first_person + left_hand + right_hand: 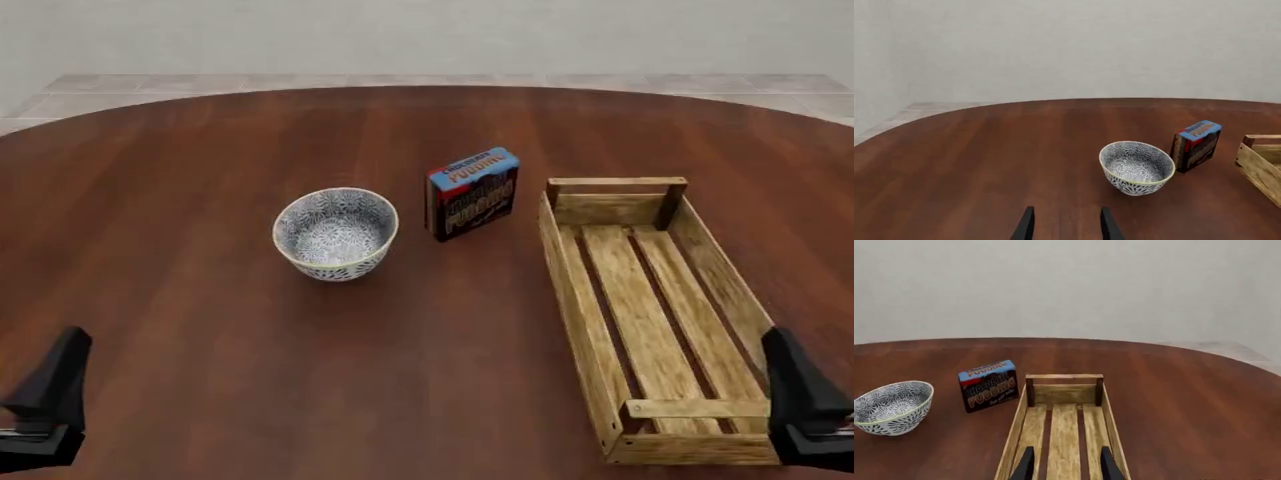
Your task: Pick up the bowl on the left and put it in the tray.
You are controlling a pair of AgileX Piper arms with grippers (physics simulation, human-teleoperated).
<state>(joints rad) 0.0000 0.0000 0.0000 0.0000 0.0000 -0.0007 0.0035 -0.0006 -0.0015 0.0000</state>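
- Progress: nothing of the task is showing as done. The bowl (335, 233) is sitting upright on the table (200, 150), untouched, and the tray (567, 290) is lying empty.
- Left jaws (1066, 226): the two dark fingers are standing apart with bare table between them, holding nothing. The bowl is lying ahead of these jaws and off to their tray side, well apart from the tips.
- Right jaws (1066, 465): also standing apart and holding nothing. They are hovering over the near end of the tray, whose slats are running straight away from the tips; the bowl is sitting far off to their other side.
- Remaining, as a judgement: reaching the bowl, closing on its rim, lifting, carrying it past the box (473, 193) and setting it between the tray's side boards. All steps are still pending.
- Bowl: round, deep, thin-walled, looking like glazed ceramic; a dense dark blue floral pattern is covering it inside and out, with a pale rim. The smooth curved wall is likely offering little purchase except at the rim.
- Tray: a long rectangular crate of light, grainy wood, with a slatted floor, low sides and raised end rails.
- Box: a small carton standing on edge between bowl and tray, touching neither; blue top, dark printed face.
- Table: dark reddish wood with a smooth sheen and a rounded far edge.
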